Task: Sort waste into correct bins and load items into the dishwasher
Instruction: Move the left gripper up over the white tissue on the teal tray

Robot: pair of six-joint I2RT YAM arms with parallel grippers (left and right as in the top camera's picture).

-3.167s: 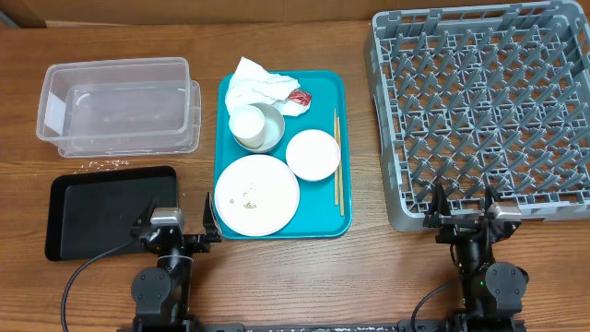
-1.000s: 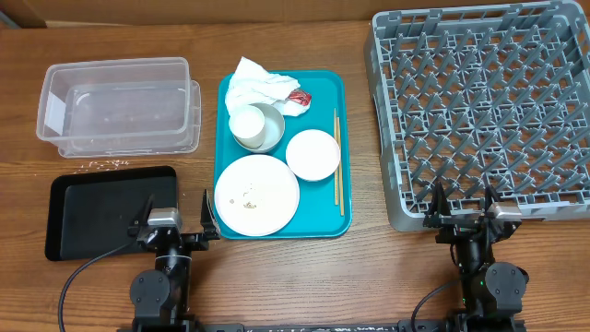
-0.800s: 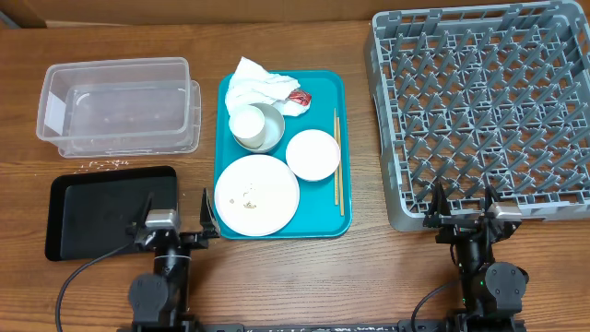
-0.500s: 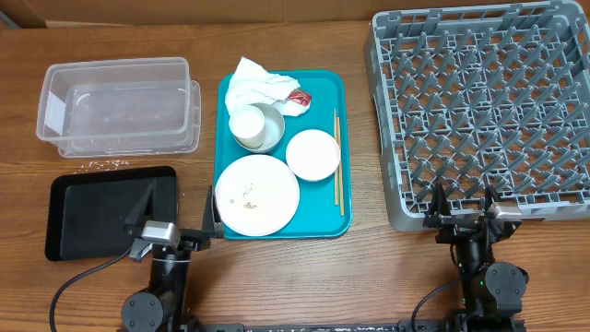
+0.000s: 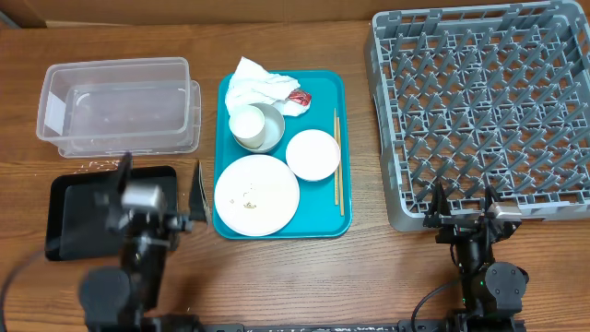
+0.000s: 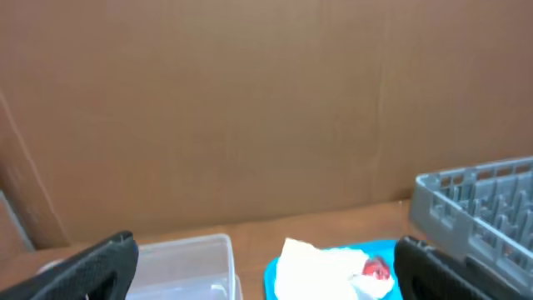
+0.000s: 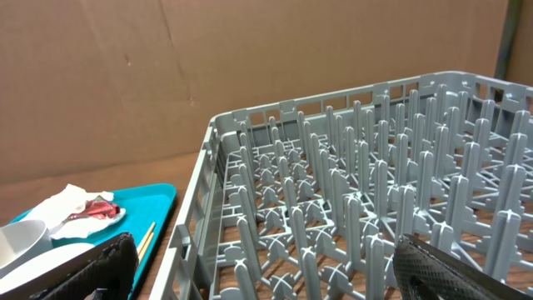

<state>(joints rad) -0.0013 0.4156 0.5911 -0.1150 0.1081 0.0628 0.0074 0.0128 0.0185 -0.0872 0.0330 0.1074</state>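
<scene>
- Crumpled napkins [image 5: 258, 85] were recorded at the far left corner of the teal tray [image 5: 327, 88], overhanging its far edge. The red wrapper scrap [image 5: 299, 97] was touching their right side.
- Rice grains [image 5: 247, 195] were seen scattered on the large plate [image 5: 267, 212], at the tray's near left.
- Loose grains [image 5: 101, 166] were noted on the table [image 5: 277, 277], between the clear tub [image 5: 115, 65] and the black tray [image 5: 83, 207].
- The white cup [image 5: 246, 121] was seated in the grey bowl [image 5: 270, 134], just beside the napkins.
- The small bowl [image 5: 313, 154] was found to the right of the grey bowl, close to the plate.
- Chopsticks [image 5: 337, 166] were laid along the tray's right side.
- The dish rack [image 5: 479, 101] was set at the table's right, apart from the teal tray.
- The left gripper [image 5: 159, 175] was held over the black tray's right end, jaws spread wide, nothing grasped.
- The right gripper [image 5: 462, 198] was held at the rack's near edge, jaws likewise spread, nothing grasped.
- In the left wrist view, tub, napkins and scrap were framed between the fingers [image 6: 92, 267], a rack corner above the right one, against a cardboard wall [image 6: 250, 108].
</scene>
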